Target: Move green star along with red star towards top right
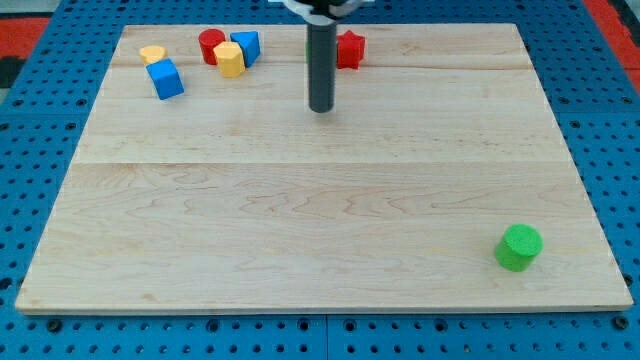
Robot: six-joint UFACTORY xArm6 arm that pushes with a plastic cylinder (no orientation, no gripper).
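Pale matt wood board [320, 200], seemingly matt dark rod [320, 70]

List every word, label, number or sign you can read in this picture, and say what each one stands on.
None: no readable text shows anywhere. The wooden board, the blocks, such as the red star and green cylinder, and the rod ending in my tip are all unmarked.

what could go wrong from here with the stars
The green star shows only as a sliver behind the rod, so my tip may not be lined up on it. The red star sits near the board's top edge; a push toward top right might slide it off, or split the pair.
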